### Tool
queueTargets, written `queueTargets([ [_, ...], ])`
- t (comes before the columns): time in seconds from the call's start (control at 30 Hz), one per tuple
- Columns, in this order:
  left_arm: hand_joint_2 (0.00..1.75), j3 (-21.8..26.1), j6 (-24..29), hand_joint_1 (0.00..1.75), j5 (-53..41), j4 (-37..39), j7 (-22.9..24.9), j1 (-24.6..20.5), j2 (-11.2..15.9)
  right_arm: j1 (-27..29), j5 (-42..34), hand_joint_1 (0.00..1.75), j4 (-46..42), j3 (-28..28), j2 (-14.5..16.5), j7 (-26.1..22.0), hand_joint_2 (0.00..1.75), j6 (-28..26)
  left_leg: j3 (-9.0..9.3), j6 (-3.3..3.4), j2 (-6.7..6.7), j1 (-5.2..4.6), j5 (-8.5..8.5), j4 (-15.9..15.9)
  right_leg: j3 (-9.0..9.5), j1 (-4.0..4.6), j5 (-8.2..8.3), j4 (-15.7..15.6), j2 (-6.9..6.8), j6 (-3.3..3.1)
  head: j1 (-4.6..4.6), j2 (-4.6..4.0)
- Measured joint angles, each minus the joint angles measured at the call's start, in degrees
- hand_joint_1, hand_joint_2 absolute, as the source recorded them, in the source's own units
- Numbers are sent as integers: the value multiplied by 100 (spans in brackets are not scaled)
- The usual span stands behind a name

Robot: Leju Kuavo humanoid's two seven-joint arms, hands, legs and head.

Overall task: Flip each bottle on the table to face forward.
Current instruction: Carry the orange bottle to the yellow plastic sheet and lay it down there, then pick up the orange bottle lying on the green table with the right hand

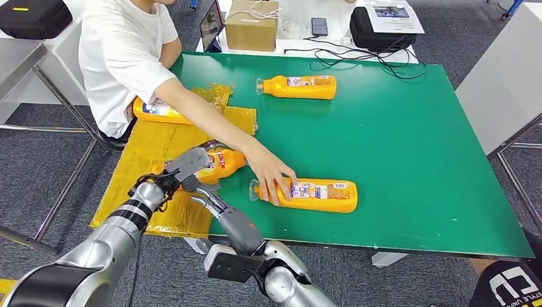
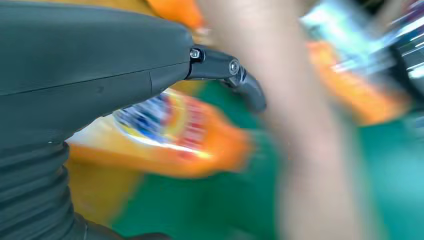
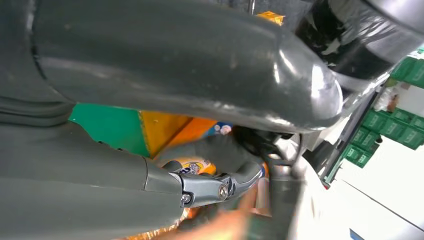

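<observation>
My left hand [image 1: 185, 167] grips one end of an orange bottle [image 1: 224, 163] over the table's left edge; the left wrist view shows this bottle [image 2: 165, 135] blurred under my palm, label up. My right hand [image 1: 224, 214] hovers just below it at the front edge of the green table [image 1: 415, 160], fingers [image 3: 215, 187] spread and holding nothing. A second orange bottle [image 1: 316, 195] lies on its side near the front, with a person's hand [image 1: 271, 173] resting on its neck end. A third bottle [image 1: 297, 86] lies at the back of the table.
A person in a white shirt [image 1: 121, 51] sits at the left, their arm [image 1: 204, 115] reaching across my left hand, another orange bottle [image 1: 156, 112] at their lap. Yellow sheeting [image 1: 147, 160] lies along the left edge. A cardboard box [image 1: 251, 25], cables and a black bag [image 1: 377, 32] lie beyond the far edge.
</observation>
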Motion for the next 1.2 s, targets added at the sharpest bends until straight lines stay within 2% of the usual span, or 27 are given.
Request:
queueTargets([
  [0.07,175,253,-260,0,795,-406,-270,278,-136,-16,-7,0,114,0,25,-72,0,-39,-1,0,-1,0,0,0,-1,0,0,-1,0,0,1,0],
  [0.2,175,620,-643,0,2494,-1503,62,747,-386,-9,37,0,194,1,43,-76,0,-139,-9,0,-1,0,-1,0,-8,1,0,-2,0,0,-1,0],
  [0.33,175,943,-713,0,4058,-2570,445,1054,-602,21,309,0,195,-1,28,-10,175,-461,-8,0,0,1,-1,0,-9,2,0,-1,1,0,-2,0],
  [0.43,175,1115,-561,0,4657,-3260,578,1271,-710,55,511,0,124,-10,-37,91,175,-731,-8,0,0,2,0,0,-9,2,0,-1,0,0,-1,0],
  [0.57,175,1210,-389,0,4870,-3949,594,1574,-788,107,739,0,-74,-71,-166,274,175,-876,-9,0,1,1,-1,0,-9,2,0,-1,0,0,-1,0],
  [0.77,175,1231,-247,0,4835,-4731,546,2094,-858,96,2031,0,-266,-406,-543,1227,175,-1885,-9,2,-3,-3,-2,0,-7,-2,0,-4,-1,1,-1,0],
  [0.93,175,1232,-201,0,4819,-5046,538,2435,-882,-88,3052,0,-203,-976,-893,1812,175,-2379,-9,4,-3,-5,-3,1,-6,-3,2,-5,-1,4,-1,0],
  [1.07,175,1232,-206,0,4830,-5120,536,2550,-898,-297,3326,0,-7,-1356,-1072,1880,175,-2455,-9,4,-3,-4,-2,1,-6,-1,3,-5,-1,5,-1,0],
  [1.2,175,1232,-211,0,4837,-5150,536,2576,-918,-369,3391,0,112,-1507,-1140,1893,175,-2481,-9,3,-3,-2,-2,1,-6,1,3,-4,-1,5,-1,0],
])
